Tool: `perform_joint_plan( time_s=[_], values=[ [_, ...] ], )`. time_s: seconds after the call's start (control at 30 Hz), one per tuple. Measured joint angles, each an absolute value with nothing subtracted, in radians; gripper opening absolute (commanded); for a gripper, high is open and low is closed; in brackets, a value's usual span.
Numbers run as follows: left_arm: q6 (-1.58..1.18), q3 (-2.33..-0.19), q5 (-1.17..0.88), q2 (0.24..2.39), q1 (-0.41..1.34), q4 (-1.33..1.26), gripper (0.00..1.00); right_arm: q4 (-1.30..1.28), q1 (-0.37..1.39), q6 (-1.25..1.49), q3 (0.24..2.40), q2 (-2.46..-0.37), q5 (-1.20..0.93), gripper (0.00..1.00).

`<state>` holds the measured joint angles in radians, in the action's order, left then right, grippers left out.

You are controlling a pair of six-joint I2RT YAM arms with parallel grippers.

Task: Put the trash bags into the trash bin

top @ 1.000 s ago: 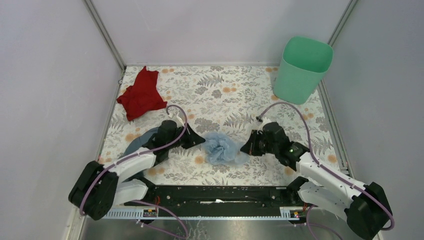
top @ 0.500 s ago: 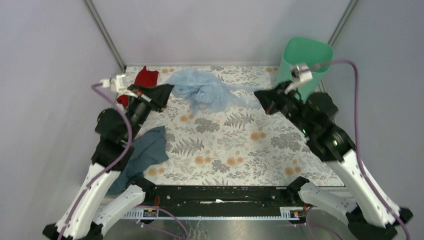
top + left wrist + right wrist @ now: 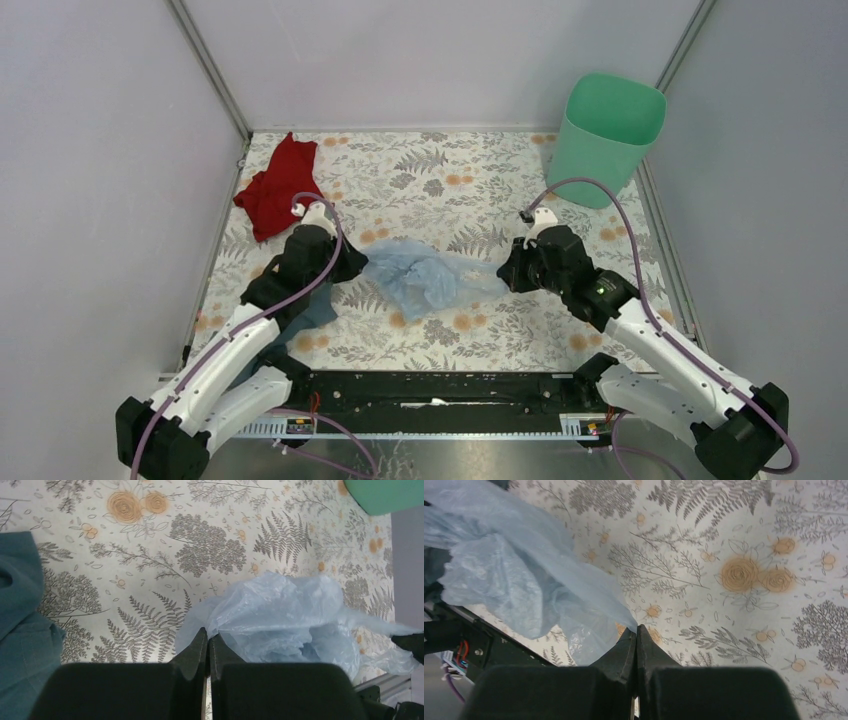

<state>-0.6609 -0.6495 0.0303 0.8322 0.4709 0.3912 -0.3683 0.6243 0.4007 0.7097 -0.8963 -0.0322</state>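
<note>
The trash bag [image 3: 425, 280], thin pale-blue crinkly film, is stretched over the flowered table between my two grippers. My left gripper [image 3: 358, 268] is shut on its left edge; in the left wrist view the film [image 3: 280, 615] runs into the closed tips [image 3: 208, 632]. On the bag's right end my right gripper [image 3: 505, 275] is shut, and the right wrist view shows the film [image 3: 514, 575] pinched at the tips [image 3: 637, 629]. The mint-green trash bin [image 3: 605, 135] stands upright at the back right corner, well beyond both grippers.
A red cloth [image 3: 280, 190] lies at the back left. A grey-blue cloth [image 3: 315, 310] lies partly under my left arm, also seen as teal cloth [image 3: 20, 595] in the left wrist view. Grey walls close in the table on three sides.
Half a second ago both arms held the bag raised and stretched toward the back. Now they are lower, but still raised, near the table's middle, with the bag spread wider than one second ago.
</note>
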Motion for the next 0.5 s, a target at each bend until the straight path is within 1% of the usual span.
perform_joint_plan(
  time_s=[0.03, 0.07, 0.1, 0.13, 0.17, 0.2, 0.23, 0.4, 0.5],
  values=[
    [-0.659, -0.657, 0.018, 0.838, 0.469, 0.391, 0.24, -0.364, 0.624, 0.402, 0.714, -0.89, -0.037, 0.0],
    [-0.657, -0.669, 0.002, 0.848, 0.469, 0.392, 0.42, -0.359, 0.624, 0.402, 0.722, -0.886, -0.041, 0.0],
    [-0.648, -0.682, -0.011, 0.86, 0.469, 0.391, 0.64, -0.354, 0.624, 0.402, 0.728, -0.886, -0.045, 0.0],
    [-0.65, -0.702, -0.03, 0.879, 0.469, 0.39, 0.81, -0.353, 0.624, 0.402, 0.737, -0.888, -0.046, 0.0],
    [-0.638, -0.717, -0.046, 0.894, 0.469, 0.387, 0.93, -0.353, 0.624, 0.402, 0.744, -0.888, -0.046, 0.0],
    [-0.626, -0.728, -0.059, 0.903, 0.469, 0.385, 0.98, -0.356, 0.624, 0.405, 0.75, -0.889, -0.041, 0.0],
    [-0.626, -0.738, -0.07, 0.908, 0.469, 0.382, 0.99, -0.358, 0.624, 0.41, 0.756, -0.889, -0.027, 0.0],
    [-0.628, -0.738, -0.103, 0.873, 0.469, 0.371, 0.99, -0.41, 0.624, 0.484, 0.767, -0.889, 0.117, 0.0],
    [-0.649, -0.704, -0.153, 0.841, 0.471, 0.347, 0.99, -0.426, 0.624, 0.522, 0.76, -0.888, 0.151, 0.0]
  ],
)
